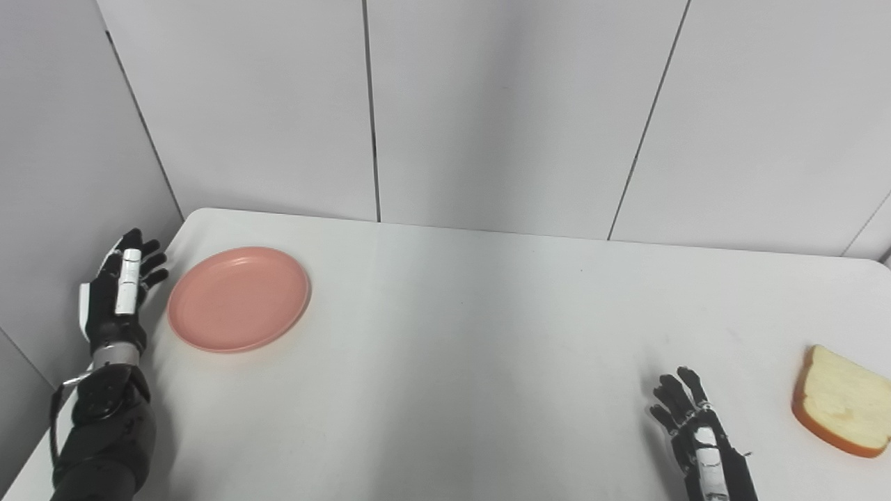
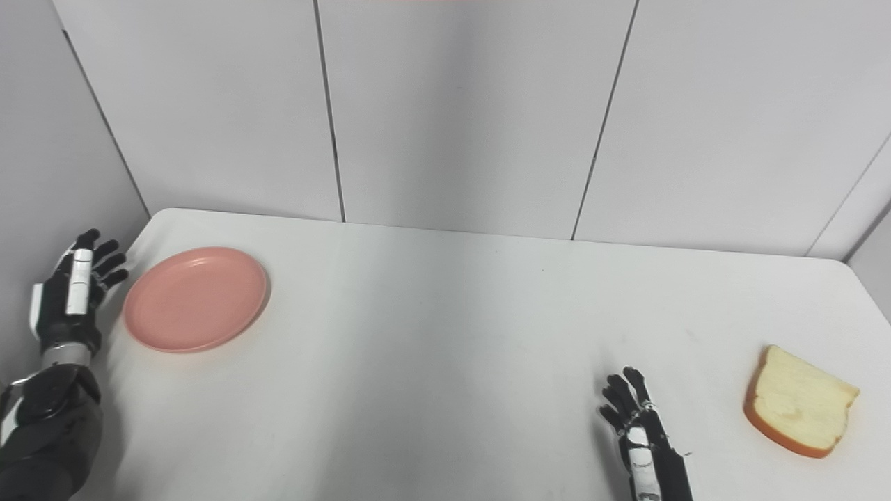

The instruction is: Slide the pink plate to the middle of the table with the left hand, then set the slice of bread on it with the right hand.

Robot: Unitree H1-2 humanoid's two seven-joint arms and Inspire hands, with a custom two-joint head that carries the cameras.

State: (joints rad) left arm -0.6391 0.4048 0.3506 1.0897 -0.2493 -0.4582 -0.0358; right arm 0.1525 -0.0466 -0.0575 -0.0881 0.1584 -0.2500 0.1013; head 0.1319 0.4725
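Your first step is the slide, and it has not begun: the pink plate [image 1: 239, 298] sits at the left of the frame on the white desk [image 1: 473, 334], well short of the middle. Your left hand [image 1: 120, 289] hangs just beside the plate's left rim, off the desk's left edge, its fingers [image 1: 152, 263] spread and holding nothing. Bring it in over the rim, lay the fingers flat on the plate's inner face or hook the far-left edge, and push toward the centre of the frame with light downward pressure so the plate glides rather than tips or spins.

Your right hand [image 2: 639, 424] waits at the lower right, fingers apart and empty, near but clear of the slice of bread [image 2: 799, 409] at the right edge.

You cannot tell whether the left hand touches the rim. The right wrist is cut off by the bottom edge, and the left eye view clips the bread's right side.
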